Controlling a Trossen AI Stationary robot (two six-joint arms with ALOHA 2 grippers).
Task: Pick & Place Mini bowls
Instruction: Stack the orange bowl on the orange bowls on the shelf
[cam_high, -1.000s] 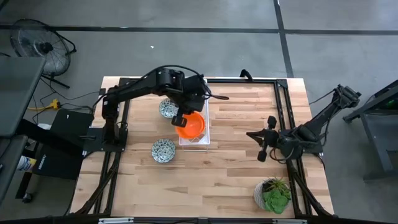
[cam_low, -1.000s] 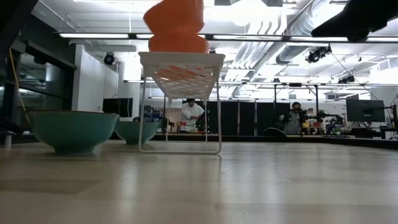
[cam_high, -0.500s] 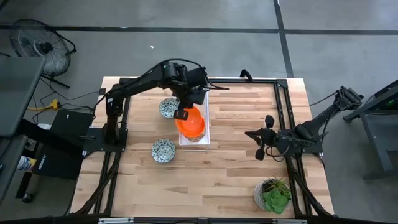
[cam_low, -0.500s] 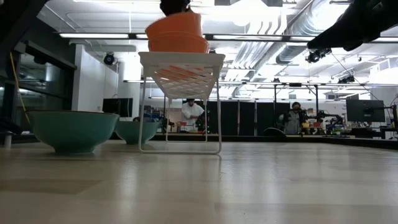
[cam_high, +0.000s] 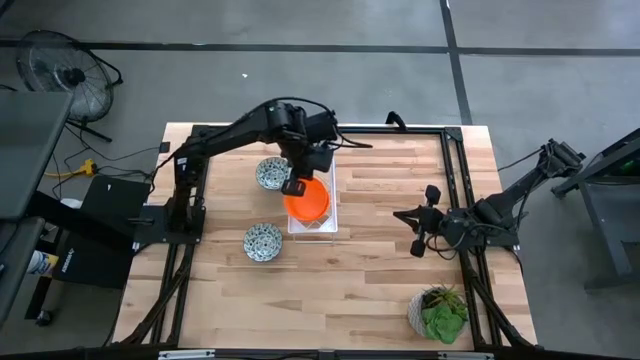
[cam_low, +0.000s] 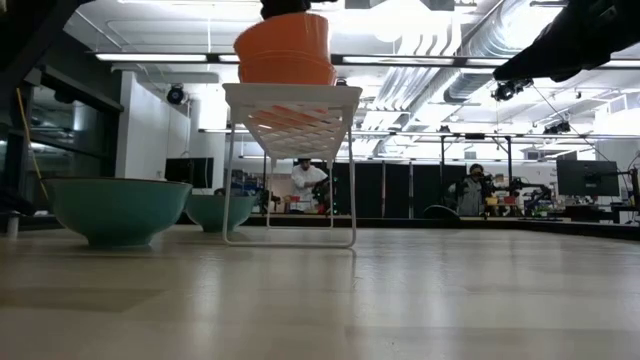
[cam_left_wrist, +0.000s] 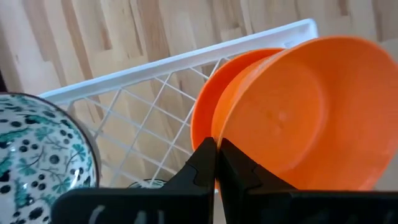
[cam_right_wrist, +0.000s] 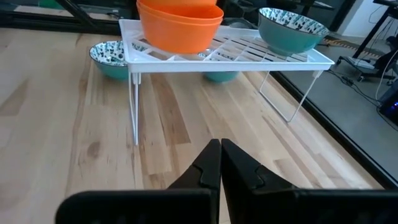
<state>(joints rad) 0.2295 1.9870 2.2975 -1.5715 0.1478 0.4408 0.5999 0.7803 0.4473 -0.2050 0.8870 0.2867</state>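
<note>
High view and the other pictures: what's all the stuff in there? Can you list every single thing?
orange bowls: at least two, bright orange, stacked on the rack
patterned bowls: three, whitish grey-green; one on the rack, two on the table
rack: one, white lattice, mid-table
plant pot: one, pale, table corner
table: one, pale wood
fan: one, dark, floor
people: two, far back
left gripper: shut on top orange bowl
right gripper: shut, waiting right of rack

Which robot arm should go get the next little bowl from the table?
Probably the left. Its gripper is at the tray, near both patterned bowls. The right gripper waits farther away, shut.
</note>
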